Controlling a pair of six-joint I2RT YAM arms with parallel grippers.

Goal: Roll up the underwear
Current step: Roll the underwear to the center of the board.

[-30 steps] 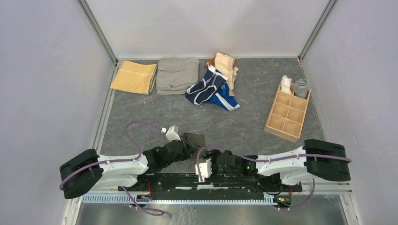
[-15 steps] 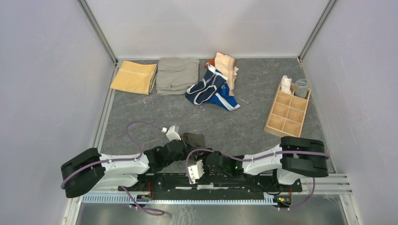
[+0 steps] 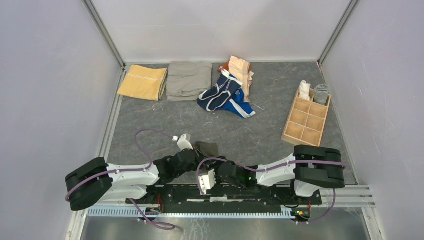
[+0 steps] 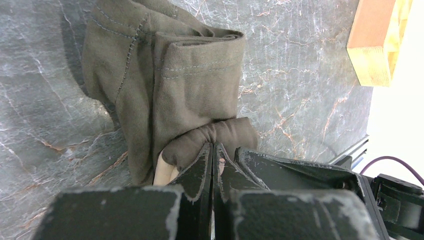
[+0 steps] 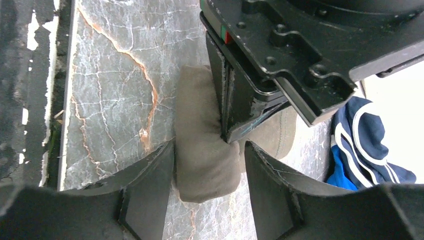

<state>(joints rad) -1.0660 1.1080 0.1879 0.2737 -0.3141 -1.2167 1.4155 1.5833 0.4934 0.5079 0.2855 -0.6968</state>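
Left hand (image 4: 213, 147) pressed together, rolled edge of dark grey-brown underwear (image 4: 190, 85) pinched at near desk (image 4: 300, 75) edge. Right hand (image 5: 209, 150) spread, roll end straddled. Navy briefs (image 3: 218, 93), bright blue piece (image 3: 239, 107), peach piece (image 3: 242, 70) heaped far back.

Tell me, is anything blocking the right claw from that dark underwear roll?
Nothing visible lies between them. The right gripper is open, its fingers straddling the end of the dark underwear. The left gripper, shut on the same roll, sits just past those fingers, crowding them.
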